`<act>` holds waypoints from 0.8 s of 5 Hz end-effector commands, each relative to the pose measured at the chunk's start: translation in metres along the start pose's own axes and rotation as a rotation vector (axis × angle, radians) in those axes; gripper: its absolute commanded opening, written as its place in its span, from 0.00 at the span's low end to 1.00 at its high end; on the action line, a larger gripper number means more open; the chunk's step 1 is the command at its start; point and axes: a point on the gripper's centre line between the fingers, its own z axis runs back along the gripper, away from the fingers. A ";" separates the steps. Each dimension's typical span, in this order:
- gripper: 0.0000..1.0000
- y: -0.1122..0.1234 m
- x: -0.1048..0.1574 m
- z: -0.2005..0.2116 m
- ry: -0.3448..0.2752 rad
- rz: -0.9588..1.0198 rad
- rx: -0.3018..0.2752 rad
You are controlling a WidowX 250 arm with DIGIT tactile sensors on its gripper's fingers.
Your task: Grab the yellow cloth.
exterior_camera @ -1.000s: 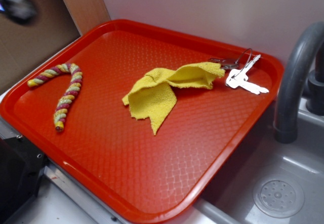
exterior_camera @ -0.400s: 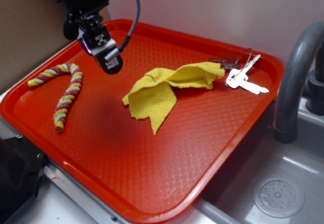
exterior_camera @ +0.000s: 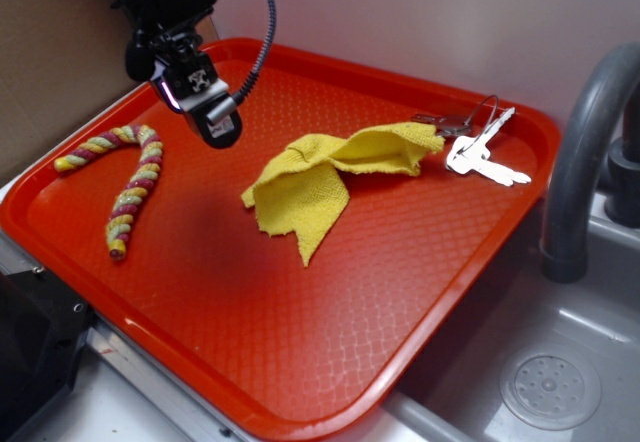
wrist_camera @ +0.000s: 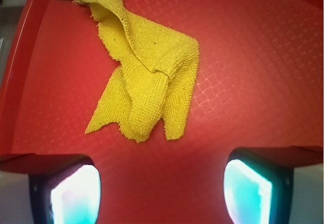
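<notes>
- Gripper (exterior_camera: 218, 130) hangs above the far-left part of the red tray (exterior_camera: 300, 382), clear of everything on it; the wrist view shows its two fingertips (wrist_camera: 66, 196) spread wide with nothing between them.
- Yellow cloth (exterior_camera: 320, 177) lies crumpled and partly folded near the middle of the tray, to the right of the gripper and apart from it.
- Its far-right corner reaches the bunch of keys (exterior_camera: 480, 152) and seems to touch or overlap it.
- A twisted rope piece (exterior_camera: 125, 187) lies well apart on the left.
- Progress, as I judge it: nothing is grabbed yet; moving over the cloth, descending and closing are all left.
- Surface: a textured plastic tray on a counter; a sink (exterior_camera: 550, 382) with a grey faucet (exterior_camera: 585, 152) is to the right, a pale wall behind.
</notes>
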 end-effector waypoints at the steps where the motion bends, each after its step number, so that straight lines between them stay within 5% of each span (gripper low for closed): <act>1: 1.00 -0.026 0.034 -0.017 -0.005 -0.026 0.097; 2: 1.00 -0.042 0.042 -0.030 -0.040 -0.055 0.143; 3: 1.00 -0.050 0.048 -0.044 -0.063 -0.176 0.106; 4: 1.00 -0.050 0.066 -0.066 0.029 -0.188 0.098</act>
